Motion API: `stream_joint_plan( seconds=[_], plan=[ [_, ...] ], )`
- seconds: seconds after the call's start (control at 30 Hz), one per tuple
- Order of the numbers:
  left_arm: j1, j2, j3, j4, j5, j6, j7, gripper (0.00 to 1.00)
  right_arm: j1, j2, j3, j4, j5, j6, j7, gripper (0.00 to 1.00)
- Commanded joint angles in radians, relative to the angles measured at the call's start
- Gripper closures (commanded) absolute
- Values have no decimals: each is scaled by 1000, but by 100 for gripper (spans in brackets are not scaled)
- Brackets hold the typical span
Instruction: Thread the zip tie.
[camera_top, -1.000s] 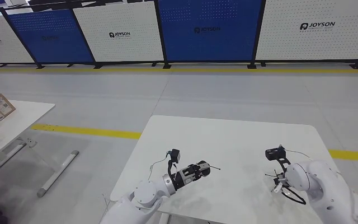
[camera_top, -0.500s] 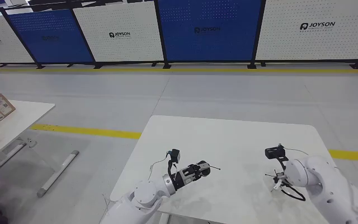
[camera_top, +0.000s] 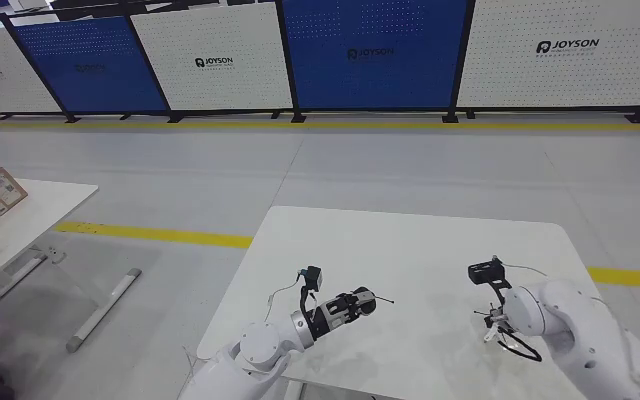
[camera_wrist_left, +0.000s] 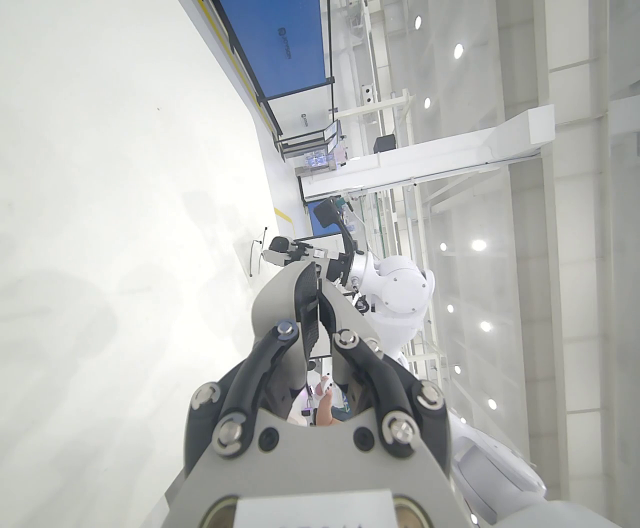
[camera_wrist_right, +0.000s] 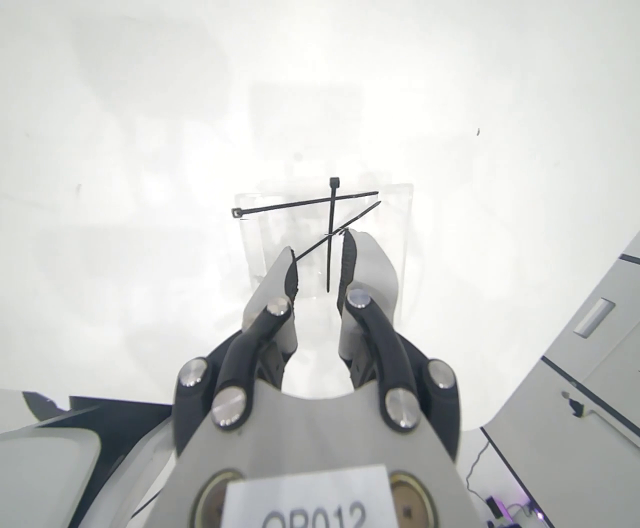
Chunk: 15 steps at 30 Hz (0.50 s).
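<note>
Black zip ties (camera_wrist_right: 331, 220) lie crossed near the bench's (camera_top: 400, 240) right edge.
The right gripper (camera_wrist_right: 320, 245) has its jaws half-open above them; the left gripper (camera_wrist_left: 314, 280) has its jaws pinched on a single zip tie (camera_top: 384, 298).

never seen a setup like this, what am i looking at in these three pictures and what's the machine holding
It is a robot with two arms, each ending in a two-fingered gripper, working at a white table. The wide picture looks down from a camera above the arms. The other two come from cameras on the wrists, each looking along its own gripper. The left gripper is shut, and in the top view a thin black zip tie sticks out of it. The right gripper is open, over a clear holder with three more ties lying crossed on it.
</note>
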Motion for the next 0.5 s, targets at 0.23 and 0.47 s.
stream_joint_plan(
  seconds=[0.23, 0.47],
  plan=[
    [0, 0, 0, 0, 0, 0, 0, 100, -121, 68, 142, -215, -69, 23, -3, 76],
    [0, 0, 0, 0, 0, 0, 0, 100, -289, 91, 311, -334, -110, 23, -32, 0]
  ],
)
